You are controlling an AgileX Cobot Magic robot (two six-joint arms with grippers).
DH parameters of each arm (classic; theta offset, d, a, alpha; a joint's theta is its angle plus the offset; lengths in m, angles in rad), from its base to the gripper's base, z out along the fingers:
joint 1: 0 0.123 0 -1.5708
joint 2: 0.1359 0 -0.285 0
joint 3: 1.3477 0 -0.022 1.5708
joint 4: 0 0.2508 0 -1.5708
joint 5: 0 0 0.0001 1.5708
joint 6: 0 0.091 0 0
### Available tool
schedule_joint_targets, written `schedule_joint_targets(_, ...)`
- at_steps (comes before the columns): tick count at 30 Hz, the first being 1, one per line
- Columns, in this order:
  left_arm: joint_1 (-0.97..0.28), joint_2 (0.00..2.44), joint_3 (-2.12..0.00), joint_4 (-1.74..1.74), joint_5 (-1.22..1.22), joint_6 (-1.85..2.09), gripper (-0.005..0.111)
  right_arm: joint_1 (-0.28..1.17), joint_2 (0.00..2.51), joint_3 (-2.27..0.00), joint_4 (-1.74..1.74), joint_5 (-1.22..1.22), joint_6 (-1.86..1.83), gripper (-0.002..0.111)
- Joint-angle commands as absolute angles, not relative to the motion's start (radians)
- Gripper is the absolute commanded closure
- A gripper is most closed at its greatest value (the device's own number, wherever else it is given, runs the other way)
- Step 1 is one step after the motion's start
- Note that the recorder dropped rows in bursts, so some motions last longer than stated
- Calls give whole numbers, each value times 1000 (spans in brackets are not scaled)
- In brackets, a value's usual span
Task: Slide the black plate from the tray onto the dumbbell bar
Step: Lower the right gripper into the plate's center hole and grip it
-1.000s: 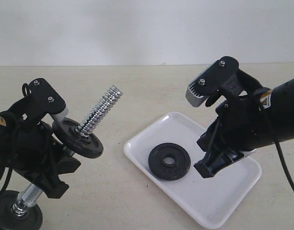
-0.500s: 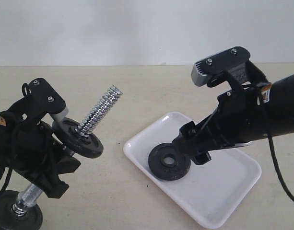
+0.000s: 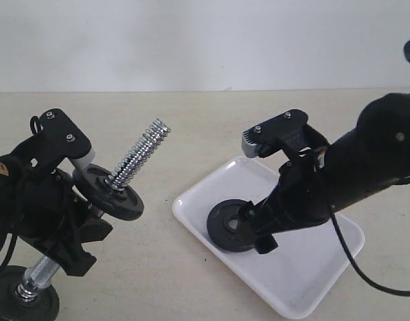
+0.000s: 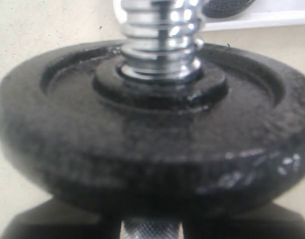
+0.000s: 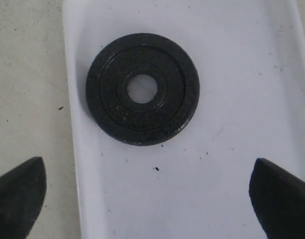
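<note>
- The black plate [image 3: 221, 226] [image 5: 142, 89] lay flat in the white tray [image 3: 312, 281] [image 5: 232, 99], toward the tray's 9 o'clock end, with its centre hole facing up.
- The right gripper [image 3: 257, 234] [image 5: 150, 199] hung over the tray just at 3 o'clock of the plate, its jaws spread wide and holding nothing. In the wrist view the plate sat beyond the fingertips [image 5: 18, 194], not between them.
- The left gripper [image 3: 76, 242] was clamped on the dumbbell bar [image 3: 139, 156] [image 4: 159, 35], holding it tilted with its bare threaded end pointing to 1 o'clock.
- A fitted disc [image 3: 111, 194] [image 4: 152, 149] sat on the bar just above that grip, and a lower disc [image 3: 21, 301] sat at the 7 o'clock end, near the table [image 3: 191, 120].
- The bar stood well apart from the tray, at its 9 o'clock.
</note>
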State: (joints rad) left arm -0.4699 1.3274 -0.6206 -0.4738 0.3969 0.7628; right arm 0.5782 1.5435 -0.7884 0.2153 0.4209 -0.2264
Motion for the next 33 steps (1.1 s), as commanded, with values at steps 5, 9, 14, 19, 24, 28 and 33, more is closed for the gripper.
schedule_joint_targets(5,-470,1291,-653,-534,290,756,102,579,1644,-930,211,519,-253,5)
schedule_joint_targets(9,-470,1291,-653,-534,288,756,102,579,1682,-986,211,552,-256,5)
schedule_joint_targets(14,-470,1291,-653,-534,288,756,102,579,1710,-993,214,545,-210,5)
schedule_joint_targets(19,-470,1291,-653,-534,288,756,102,579,1710,-991,233,552,-177,7)
schedule_joint_targets(24,-470,1291,-653,-534,285,756,102,579,1710,-991,234,556,-179,39)
schedule_joint_targets(28,-470,1291,-653,-534,282,756,102,579,1710,-991,251,550,-192,34)
schedule_joint_targets(33,-470,1291,-653,-547,281,756,102,579,1710,-991,254,544,-196,19)
